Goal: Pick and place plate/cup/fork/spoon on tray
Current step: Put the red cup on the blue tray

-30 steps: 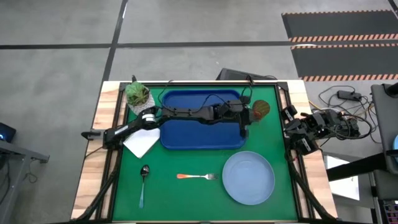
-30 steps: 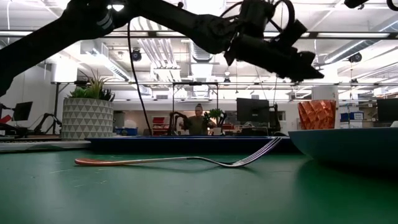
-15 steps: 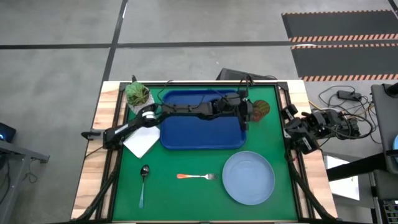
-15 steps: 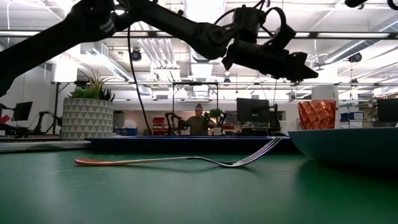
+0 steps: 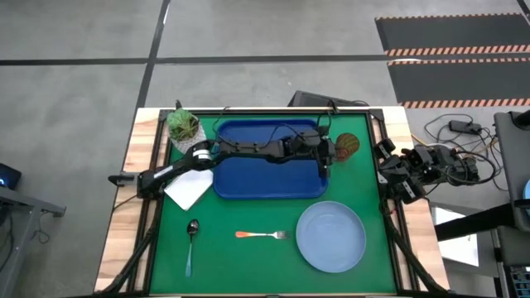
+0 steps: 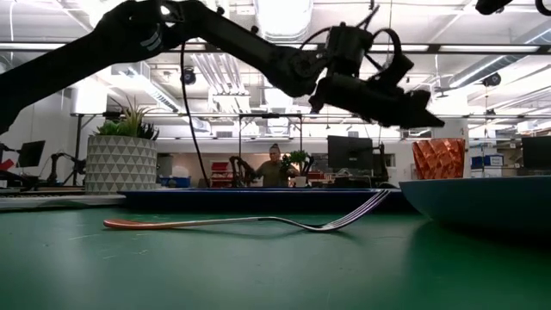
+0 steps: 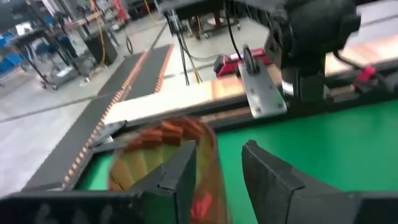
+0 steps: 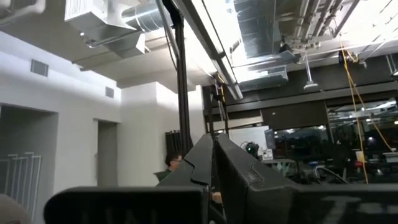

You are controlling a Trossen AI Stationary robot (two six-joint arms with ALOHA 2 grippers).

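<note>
The dark-red cup (image 5: 347,145) stands on the green mat just right of the blue tray (image 5: 248,178). My left gripper (image 5: 325,164) reaches across the tray's right end and hovers open above the mat (image 6: 430,119), close beside the cup (image 6: 437,158). In the left wrist view the cup (image 7: 158,155) shows mostly behind one finger (image 7: 183,174), its edge in the gap. The light-blue plate (image 5: 331,236), the orange-handled fork (image 5: 263,235) and the spoon (image 5: 190,242) lie on the mat near the front. My right gripper (image 5: 397,178) rests shut at the table's right edge.
A white pot with a green plant (image 5: 184,126) stands at the tray's far left corner. A white cloth (image 5: 189,189) lies left of the tray. The right arm's base (image 7: 311,37) stands to the right of the cup. A person (image 6: 274,168) is far off in the room.
My left gripper has moved a little toward the table's far edge, nearer the cup. It has come down slightly. The cup, plate, fork and spoon have stayed in place.
</note>
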